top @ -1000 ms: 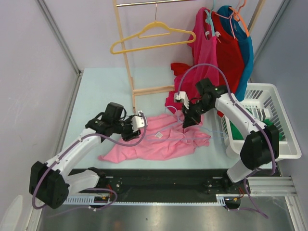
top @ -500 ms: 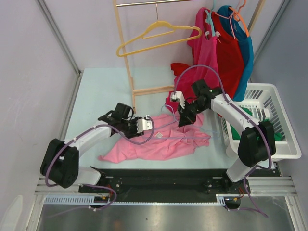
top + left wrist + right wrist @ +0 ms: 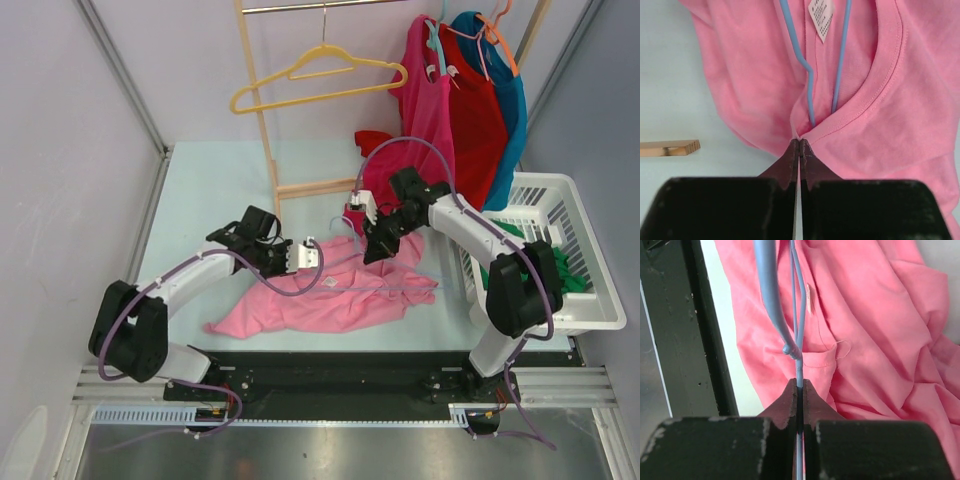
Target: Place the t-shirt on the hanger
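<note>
While the left arm (image 3: 190,280) lay low across the counter (image 3: 215,190), stretched from its base toward the middle with the wrist pointing right, its left fingers (image 3: 789,162) were shut together, pinching a fold of the pink t-shirt (image 3: 340,295) right at the neckline edge. The t-shirt lay crumpled flat on the counter between the two arms, its white neck tag (image 3: 821,17) face up. From the right, the right arm (image 3: 470,225) arched up and bent back down toward the middle, wrist tilted steeply downward over the shirt's upper edge. Its right fingers (image 3: 789,402) were clamped on the thin lavender-blue hanger (image 3: 800,325), whose wire ran between them and out over the pink fabric, through the neck opening.
</note>
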Robot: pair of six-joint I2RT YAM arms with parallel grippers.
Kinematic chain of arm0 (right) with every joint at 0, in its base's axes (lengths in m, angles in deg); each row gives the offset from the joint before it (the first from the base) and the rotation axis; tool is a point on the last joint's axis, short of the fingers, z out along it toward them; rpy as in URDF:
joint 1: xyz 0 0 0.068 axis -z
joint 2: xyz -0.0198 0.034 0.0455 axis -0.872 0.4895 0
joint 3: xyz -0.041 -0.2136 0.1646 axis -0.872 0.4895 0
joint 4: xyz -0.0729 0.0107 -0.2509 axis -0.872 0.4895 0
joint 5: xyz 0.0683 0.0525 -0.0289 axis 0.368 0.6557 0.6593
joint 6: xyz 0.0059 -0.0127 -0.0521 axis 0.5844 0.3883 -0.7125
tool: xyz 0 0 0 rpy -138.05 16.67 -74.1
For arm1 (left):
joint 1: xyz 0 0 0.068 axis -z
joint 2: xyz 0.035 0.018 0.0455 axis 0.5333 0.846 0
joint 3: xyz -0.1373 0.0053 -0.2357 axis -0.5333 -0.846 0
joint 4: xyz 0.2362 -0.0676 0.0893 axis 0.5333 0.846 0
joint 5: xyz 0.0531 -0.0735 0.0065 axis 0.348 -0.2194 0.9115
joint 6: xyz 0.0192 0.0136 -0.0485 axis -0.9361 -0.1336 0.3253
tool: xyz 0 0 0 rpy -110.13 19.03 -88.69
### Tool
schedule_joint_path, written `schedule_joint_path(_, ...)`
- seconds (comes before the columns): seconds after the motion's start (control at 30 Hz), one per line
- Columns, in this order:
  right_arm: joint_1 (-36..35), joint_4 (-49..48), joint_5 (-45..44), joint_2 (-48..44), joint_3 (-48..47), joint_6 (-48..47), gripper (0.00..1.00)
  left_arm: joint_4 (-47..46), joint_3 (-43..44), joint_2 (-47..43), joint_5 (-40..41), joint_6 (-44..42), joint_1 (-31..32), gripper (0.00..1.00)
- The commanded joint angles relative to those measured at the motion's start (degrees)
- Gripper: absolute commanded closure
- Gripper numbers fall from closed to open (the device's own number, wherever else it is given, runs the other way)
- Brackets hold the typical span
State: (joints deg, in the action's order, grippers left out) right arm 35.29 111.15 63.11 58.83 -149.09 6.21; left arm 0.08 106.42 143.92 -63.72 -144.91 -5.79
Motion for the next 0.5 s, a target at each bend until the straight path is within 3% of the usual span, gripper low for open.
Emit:
schedule_joint_path(0.0, -0.87, -4.09, 2.29, 0.94, -1.19, 2.01, 1.0, 4.06, 3.77, -1.95, -3.99, -1.8, -0.25, 1.0)
schedule_joint_path(0.47, -5.96, -17.71, 8.62, 3.49, 0.74, 12.12, 1.0, 6.7, 7.54, -6.61, -5.93, 1.45, -0.33, 1.0)
